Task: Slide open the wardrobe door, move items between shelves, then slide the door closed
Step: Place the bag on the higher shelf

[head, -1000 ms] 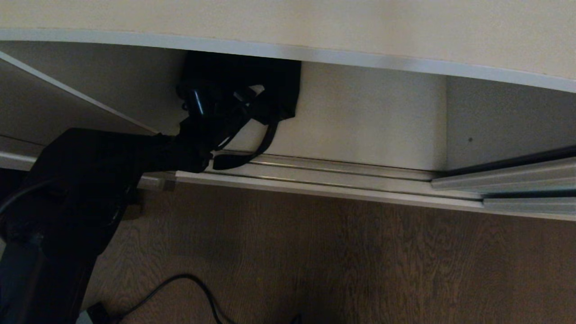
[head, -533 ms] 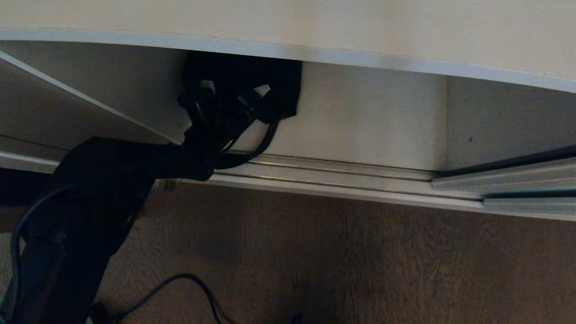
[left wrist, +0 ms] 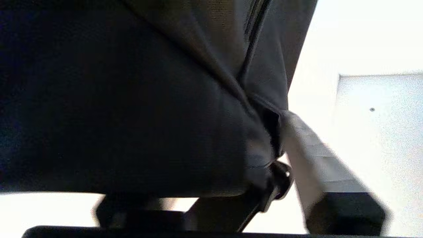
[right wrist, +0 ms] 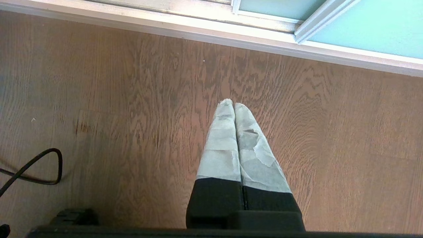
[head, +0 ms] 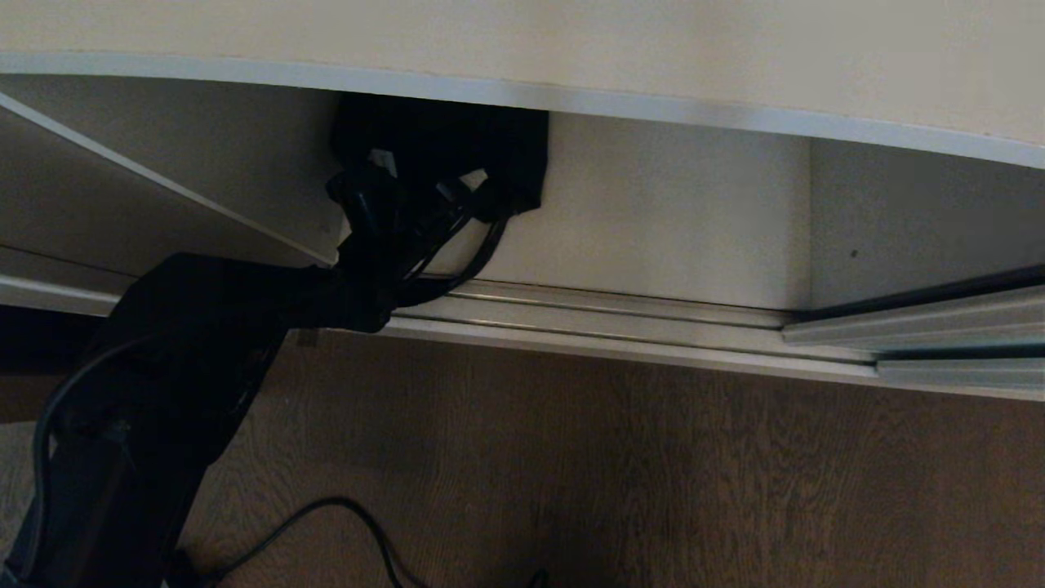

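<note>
Nearest the robot, the brown wood-grain floor point(head: 653, 474) carries a loose black cable point(head: 343, 523), and the right hand point(right wrist: 234, 105) hangs parked above those boards with its two taped fingers pressed together, nothing between them. Beyond it runs the metal door track point(head: 620, 314), and at the right edge of the head view the sliding wardrobe door point(right wrist: 370, 23) stands pushed aside, its mint-green glass showing in the right wrist view. The left arm reaches from the lower left across the track into the open wardrobe, where the left hand point(head: 416, 192) is pushed up against the black fabric bag point(head: 457, 147). The bag sits toward the left of the lower compartment's floor, against the back wall, under the off-white shelf point(head: 571, 98) — one strap point(head: 482, 253) trails forward to the track. In the left wrist view the dark cloth fills most of the frame beside one taped finger point(left wrist: 314, 158); the jaws look partly closed around a fold of it, though I cannot tell whether they truly grip.
</note>
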Robot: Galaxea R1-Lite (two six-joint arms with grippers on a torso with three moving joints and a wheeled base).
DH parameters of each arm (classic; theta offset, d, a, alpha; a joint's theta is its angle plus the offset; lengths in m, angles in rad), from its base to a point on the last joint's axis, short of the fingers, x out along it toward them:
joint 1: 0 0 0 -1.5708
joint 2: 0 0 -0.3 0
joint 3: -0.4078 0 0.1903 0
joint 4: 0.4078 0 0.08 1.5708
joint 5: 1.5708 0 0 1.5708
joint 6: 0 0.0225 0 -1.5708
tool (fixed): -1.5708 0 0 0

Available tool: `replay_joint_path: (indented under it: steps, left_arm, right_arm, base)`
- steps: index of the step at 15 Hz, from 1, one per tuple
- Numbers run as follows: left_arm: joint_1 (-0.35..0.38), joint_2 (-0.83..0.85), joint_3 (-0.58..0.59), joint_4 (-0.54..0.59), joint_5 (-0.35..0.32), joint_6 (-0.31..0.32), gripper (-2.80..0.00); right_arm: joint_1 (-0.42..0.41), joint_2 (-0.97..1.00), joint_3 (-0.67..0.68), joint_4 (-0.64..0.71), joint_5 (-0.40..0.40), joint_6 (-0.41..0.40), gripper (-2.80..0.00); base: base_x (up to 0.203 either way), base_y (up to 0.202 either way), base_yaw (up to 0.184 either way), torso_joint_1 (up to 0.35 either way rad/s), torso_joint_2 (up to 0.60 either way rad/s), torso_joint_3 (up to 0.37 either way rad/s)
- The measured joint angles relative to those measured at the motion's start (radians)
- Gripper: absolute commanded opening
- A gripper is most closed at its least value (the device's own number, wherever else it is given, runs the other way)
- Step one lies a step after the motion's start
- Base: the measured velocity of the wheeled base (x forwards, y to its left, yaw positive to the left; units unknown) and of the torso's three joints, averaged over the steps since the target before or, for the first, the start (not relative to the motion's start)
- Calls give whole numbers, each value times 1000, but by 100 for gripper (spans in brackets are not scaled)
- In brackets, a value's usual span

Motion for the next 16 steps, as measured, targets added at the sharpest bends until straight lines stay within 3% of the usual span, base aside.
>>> replay_joint_path:
  steps: [6, 11, 16]
  left_arm:
    - [6, 20, -2, -52, -16, 19, -280]
    - [1, -8, 20, 1, -25, 16, -280]
    - [-34, -172, 214, 84, -23, 24, -280]
  right_arm:
    - [0, 0, 0, 0, 0, -1, -280]
    - [0, 0, 0, 0, 0, 0, -280]
    - [0, 0, 0, 0, 0, 0, -280]
  base:
    - [0, 0, 0, 0, 0, 0]
    - [0, 0, 0, 0, 0, 0]
    - [0, 0, 0, 0, 0, 0]
